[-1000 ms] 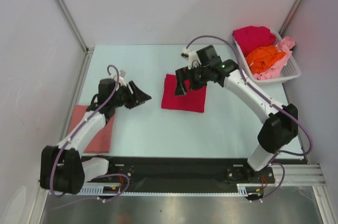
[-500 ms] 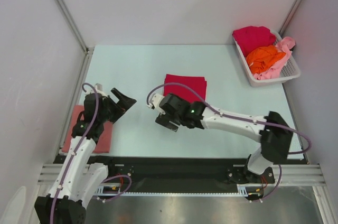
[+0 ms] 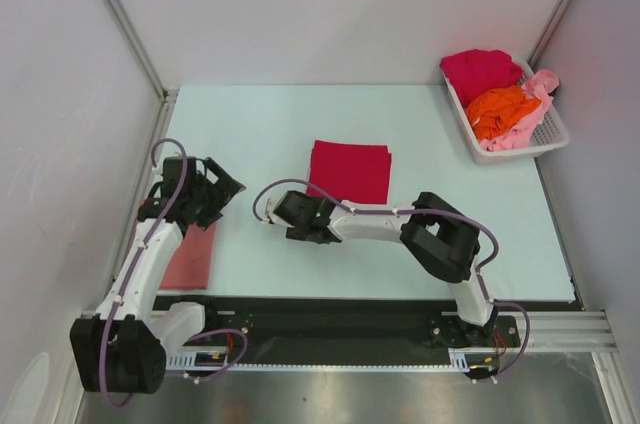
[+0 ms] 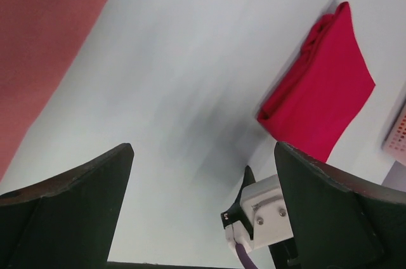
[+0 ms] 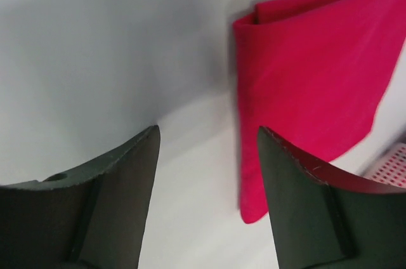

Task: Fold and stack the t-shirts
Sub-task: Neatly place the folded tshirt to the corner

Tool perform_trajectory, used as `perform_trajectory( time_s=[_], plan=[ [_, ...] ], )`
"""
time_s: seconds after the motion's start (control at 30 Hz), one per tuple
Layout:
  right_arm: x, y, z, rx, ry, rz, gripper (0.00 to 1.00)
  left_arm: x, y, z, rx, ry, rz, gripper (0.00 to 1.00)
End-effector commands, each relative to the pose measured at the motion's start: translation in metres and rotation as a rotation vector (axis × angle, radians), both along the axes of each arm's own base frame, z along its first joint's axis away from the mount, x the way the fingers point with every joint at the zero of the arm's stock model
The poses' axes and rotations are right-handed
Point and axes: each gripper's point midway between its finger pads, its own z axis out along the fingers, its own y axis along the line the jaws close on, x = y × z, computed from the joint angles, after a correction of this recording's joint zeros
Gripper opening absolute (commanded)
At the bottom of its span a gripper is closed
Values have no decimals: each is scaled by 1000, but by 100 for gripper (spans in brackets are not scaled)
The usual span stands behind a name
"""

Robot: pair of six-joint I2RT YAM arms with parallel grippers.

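We find bare table [image 3: 250, 124] along the far edge and in the far left corner, and along the right edge nearer than the white basket [image 3: 556, 132], which fills the far right corner. In the middle the folded crimson t-shirt [image 3: 349, 171] lies flat, with the right arm [image 3: 400, 224] stretched across just on its near side and the right gripper [image 3: 285, 216], jaws apart and empty, off its near left corner. At the left edge the left gripper [image 3: 215, 192], jaws wide and empty, hangs over the far end of the flat salmon t-shirt [image 3: 190, 259], and we see a bare gap between the two grippers.
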Motion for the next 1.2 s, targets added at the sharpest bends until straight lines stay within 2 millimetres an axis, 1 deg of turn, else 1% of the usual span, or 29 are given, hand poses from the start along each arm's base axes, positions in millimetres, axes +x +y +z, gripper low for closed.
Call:
perform_trajectory(
  time_s=[0.0,0.13,0.2,0.23,0.27,0.33,0.37,0.4,0.43,0.47,0.5,0.57,0.6,0.63,0.67,0.7,0.73,0.77,0.8,0.83,0.9,0.93,0.97,1.0,1.03,1.07,1.1,1.13,1.17],
  plan=[
    [21,-12,-9,-75,-89,-34,68,12,2,2,-17,6,4,100],
    [35,-19,-18,-91,-98,-53,63,16,-8,-8,-57,34,-35,100],
    [44,-15,-18,-80,-84,-52,59,17,-10,-10,-64,42,-53,100],
    [45,-13,-20,-73,-65,-43,58,18,-12,-11,-67,44,-63,100],
    [42,-11,-28,-73,-28,-27,57,20,-6,-12,-72,43,-56,100],
    [51,-11,-29,-71,-15,-45,47,23,-7,-11,-80,43,-74,100],
    [53,-11,-35,-81,-4,-45,42,24,-8,-11,-82,42,-89,100],
    [54,-11,-36,-77,8,-46,33,27,-8,-9,-82,40,-92,100],
    [55,-5,-33,-63,12,-43,31,28,-8,-8,-84,39,-100,100],
    [53,-5,-36,-69,24,-42,28,29,-8,-13,-86,57,-106,100],
    [52,-3,-36,-69,25,-39,21,31,-10,-13,-99,57,-116,100],
    [42,-1,-37,-80,32,-17,15,35,-11,-16,-126,67,-127,100],
    [38,-1,-35,-82,30,-8,11,39,-15,-17,-160,65,-148,100],
    [36,-1,-33,-85,27,0,7,43,-18,-18,-176,58,-163,100],
    [30,-6,-36,-102,35,7,2,45,-21,-17,-190,50,-186,100],
    [30,-6,-26,-87,24,7,0,47,-30,-19,-239,56,-224,100],
    [28,-8,-22,-84,23,11,0,55,-33,-17,-256,22,-240,100],
    [24,-15,-23,-96,34,21,0,58,-40,-16,-298,14,-249,100],
    [24,-17,-18,-88,34,23,0,59,-44,-27,-330,35,-251,100],
    [22,-16,-5,-57,37,37,0,67,-51,-24,-362,-7,-278,100],
    [19,-26,-1,-51,56,44,0,70,-66,-30,-412,1,-296,100],
    [17,-26,12,-25,53,54,0,78,-73,-34,-430,-13,-316,100],
    [16,-28,15,-24,55,65,0,77,-88,-35,-457,-4,-337,100],
    [15,-33,16,-21,63,65,0,84,-93,-31,-466,-35,-348,100],
    [12,-33,18,-8,79,78,0,85,-99,-36,-474,-18,-344,100],
    [11,-33,25,17,79,81,0,90,-110,-33,-473,-42,-346,100],
    [9,-34,27,31,89,81,0,98,-117,-27,-472,-79,-355,100],
    [8,-36,27,42,112,82,0,100,-123,-26,-477,-82,-357,100],
    [8,-36,34,62,111,85,0,101,-133,-29,-491,-64,-341,100]
  ],
)
